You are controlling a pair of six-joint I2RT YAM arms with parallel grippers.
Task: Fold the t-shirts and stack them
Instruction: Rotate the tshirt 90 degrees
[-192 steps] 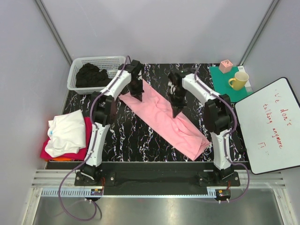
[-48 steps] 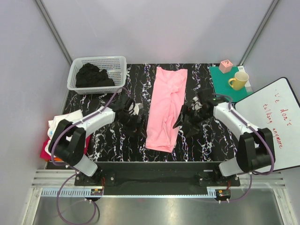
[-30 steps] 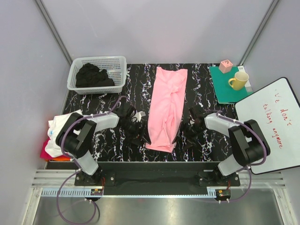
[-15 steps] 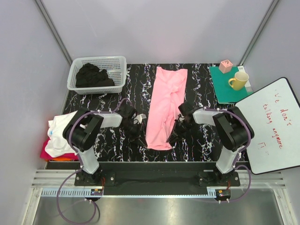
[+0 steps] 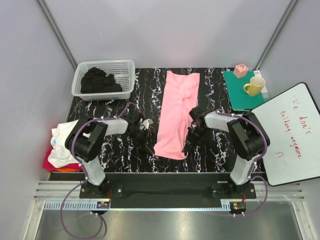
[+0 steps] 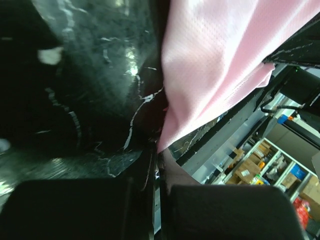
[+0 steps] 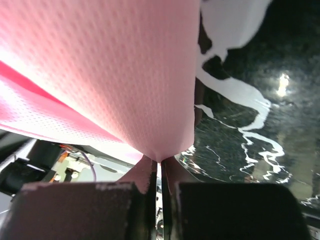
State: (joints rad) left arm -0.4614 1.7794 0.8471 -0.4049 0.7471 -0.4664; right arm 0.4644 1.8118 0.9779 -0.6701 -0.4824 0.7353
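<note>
The white basket [image 5: 105,62] holds a heap of black shirts [image 5: 100,80]. Right of the basket, the pink shirt [image 5: 175,112] lies as a long strip on the table [image 5: 145,85]. The left gripper [image 6: 156,155] and right gripper [image 7: 160,167] are each clenched on a corner of its end farther from the basket.

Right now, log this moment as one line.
left gripper: shut on pink t-shirt near-left corner | right gripper: shut on near-right corner | cross fold: not yet made
</note>
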